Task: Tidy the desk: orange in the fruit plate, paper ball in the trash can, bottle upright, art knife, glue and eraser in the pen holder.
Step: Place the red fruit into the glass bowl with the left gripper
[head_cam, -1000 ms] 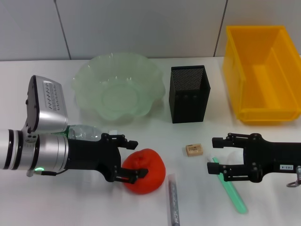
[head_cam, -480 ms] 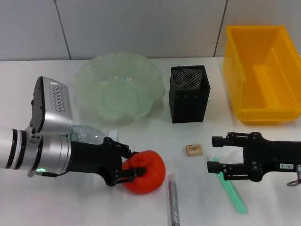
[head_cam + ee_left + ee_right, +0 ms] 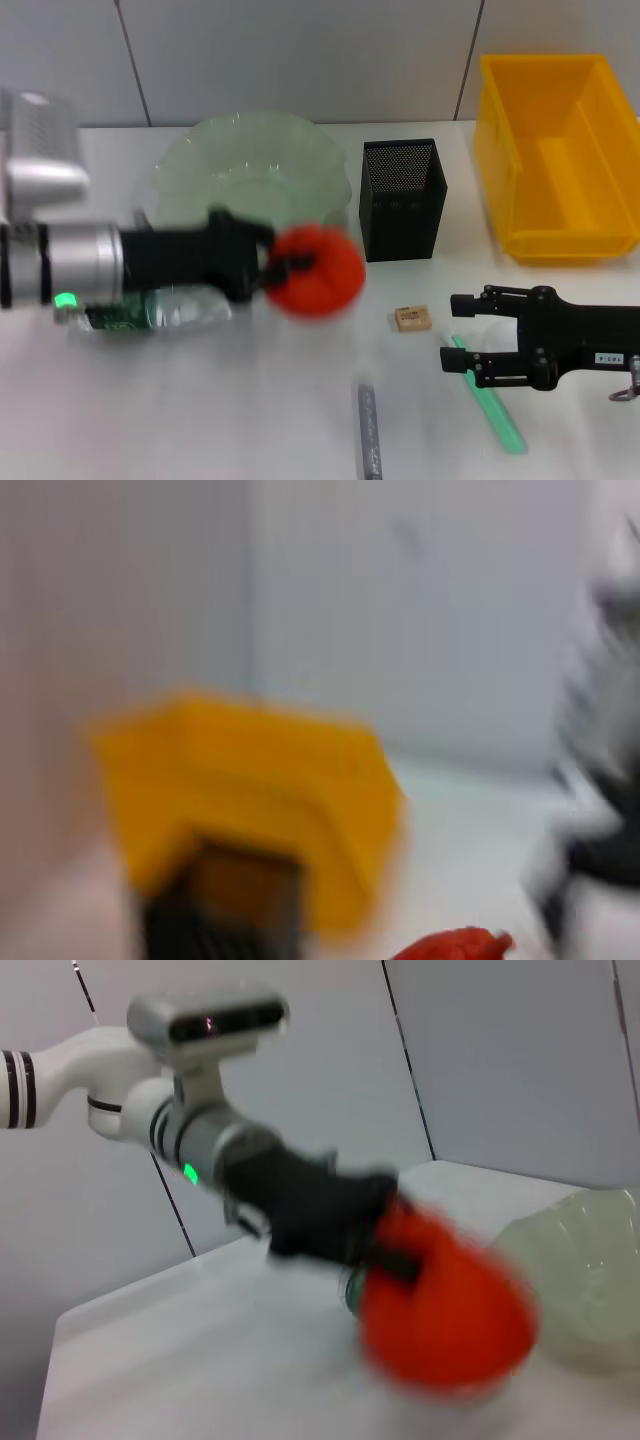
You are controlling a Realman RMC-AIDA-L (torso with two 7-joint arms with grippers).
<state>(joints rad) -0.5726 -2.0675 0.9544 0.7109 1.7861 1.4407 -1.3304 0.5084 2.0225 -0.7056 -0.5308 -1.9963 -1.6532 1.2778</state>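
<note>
Gripping the orange (image 3: 318,270) above the table, the left gripper (image 3: 285,265) hangs just in front of the fruit plate (image 3: 250,160); motion blur hides its fingers, so the clamp looks firm but is hard to confirm. Beneath its arm lies the bottle (image 3: 170,310) on its side. Beyond the fruit stands the pen holder (image 3: 403,200), with the trash can (image 3: 555,160) farther off. The right gripper (image 3: 462,328) rests spread wide, the art knife (image 3: 490,405) under its jaws, the eraser (image 3: 413,318) just beside, the glue (image 3: 368,430) nearby.
</note>
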